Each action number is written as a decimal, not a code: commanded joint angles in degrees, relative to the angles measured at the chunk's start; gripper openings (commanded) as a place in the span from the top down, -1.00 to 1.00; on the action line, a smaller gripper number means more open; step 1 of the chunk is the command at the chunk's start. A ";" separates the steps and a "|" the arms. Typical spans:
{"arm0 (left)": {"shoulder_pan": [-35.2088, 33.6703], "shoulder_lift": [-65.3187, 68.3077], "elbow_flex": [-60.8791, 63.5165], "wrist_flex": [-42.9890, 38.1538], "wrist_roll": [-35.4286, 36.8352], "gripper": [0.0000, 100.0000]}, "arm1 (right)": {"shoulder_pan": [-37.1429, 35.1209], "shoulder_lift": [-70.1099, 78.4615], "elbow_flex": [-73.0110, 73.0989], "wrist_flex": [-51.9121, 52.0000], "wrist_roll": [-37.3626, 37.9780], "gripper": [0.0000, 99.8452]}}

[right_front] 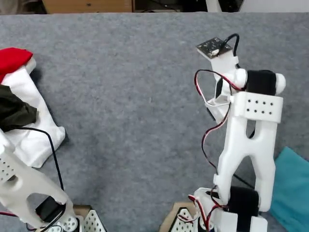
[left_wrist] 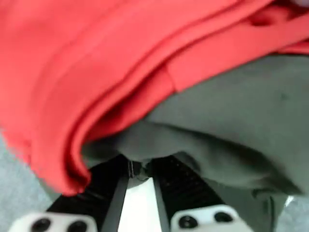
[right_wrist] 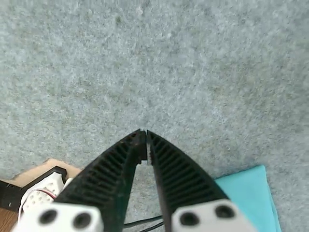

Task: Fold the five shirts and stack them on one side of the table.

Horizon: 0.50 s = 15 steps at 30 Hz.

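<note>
Pinching olive shirt (left_wrist: 231,125), left tool (left_wrist: 140,169); right tool (right_wrist: 146,137) closed over table (right_wrist: 193,63).

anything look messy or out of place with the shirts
On the grey felt table, the left-edge pile is messy: a crumpled dark olive shirt sprawls over a white shirt, a bunched red shirt beyond. A teal shirt lies alone at the opposite edge.
</note>
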<state>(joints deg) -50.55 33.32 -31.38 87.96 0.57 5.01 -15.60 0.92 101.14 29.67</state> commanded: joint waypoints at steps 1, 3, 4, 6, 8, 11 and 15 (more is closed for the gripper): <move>2.11 -2.59 -10.64 7.30 1.58 0.96 | -0.31 -2.59 0.66 1.05 -0.44 0.99; 3.96 -4.00 -16.88 12.04 2.73 0.96 | -0.31 -2.68 1.27 1.05 -0.44 0.99; 5.19 -4.88 -19.34 13.01 2.73 0.96 | -0.31 -2.68 1.36 1.05 -0.53 0.99; 7.30 -7.87 -22.59 12.92 2.73 0.96 | -0.22 -2.68 1.71 1.05 -0.53 0.99; 10.46 -12.18 -23.82 12.92 2.73 0.96 | -0.22 -2.59 2.51 1.05 -0.53 0.99; 17.23 -18.59 -22.59 12.92 2.73 0.96 | -0.22 -2.59 4.62 0.97 -0.53 0.99; 29.45 -27.12 -20.84 12.92 2.73 0.96 | 0.22 -2.86 6.64 0.88 -0.53 0.99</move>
<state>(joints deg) -29.80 14.51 -51.34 100.18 2.86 5.01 -15.69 7.08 101.32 29.67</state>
